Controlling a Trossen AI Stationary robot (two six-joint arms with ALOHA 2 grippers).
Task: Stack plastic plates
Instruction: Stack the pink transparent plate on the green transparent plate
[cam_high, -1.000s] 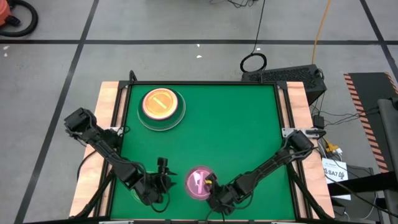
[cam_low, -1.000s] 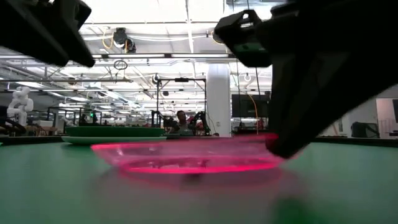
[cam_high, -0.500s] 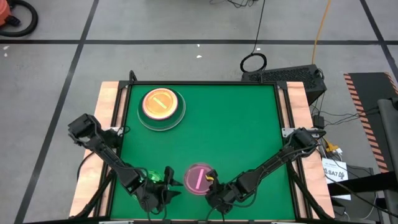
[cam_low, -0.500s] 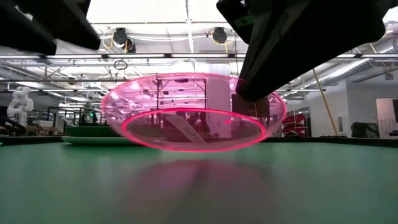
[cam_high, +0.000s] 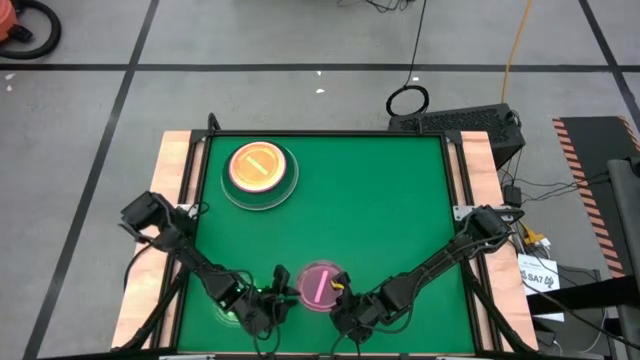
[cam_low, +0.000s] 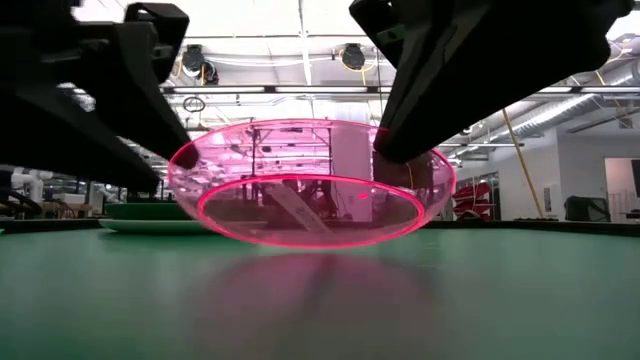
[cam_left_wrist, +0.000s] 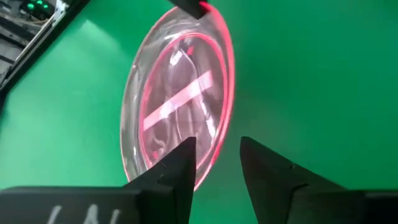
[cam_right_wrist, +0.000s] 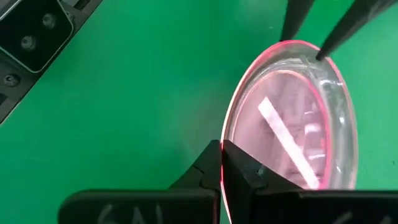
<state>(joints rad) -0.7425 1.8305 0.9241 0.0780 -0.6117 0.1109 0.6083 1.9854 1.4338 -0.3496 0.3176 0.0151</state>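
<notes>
So the small see-through pink plate (cam_high: 319, 287) is up off the green table (cam_high: 380, 220), held near the front edge. You can see clear space under it in the low view (cam_low: 310, 195), with its reflection on the table below. It has a pale stripe across the middle.

The right gripper (cam_right_wrist: 222, 163) is doing the holding. Its two fingers are pinched tight together on the plate's rim, basically no gap between them, and the pink edge runs right into that pinch. From above, it sits at the plate's front right side (cam_high: 340, 300), with the right arm stretching back toward the table's right side.

The left gripper (cam_left_wrist: 217, 152) is at the opposite side of the plate. Its fingers stand partway apart, a narrow-ish gap, and the plate's rim sits right in that gap. I can't say for sure the fingers are pressing on it yet; in the left wrist view there's daylight between the rim and at least one finger. In the right wrist view you see its two fingertips (cam_right_wrist: 291, 25) straddling the far rim. From above, it's just left of the plate (cam_high: 283, 285).

Toward the back left of the table there's a stack: a small amber plate (cam_high: 256, 166) with a stripe sitting in a bigger dark green plate (cam_high: 284, 189), with a pale plate's edge (cam_high: 234, 198) peeking out underneath.
</notes>
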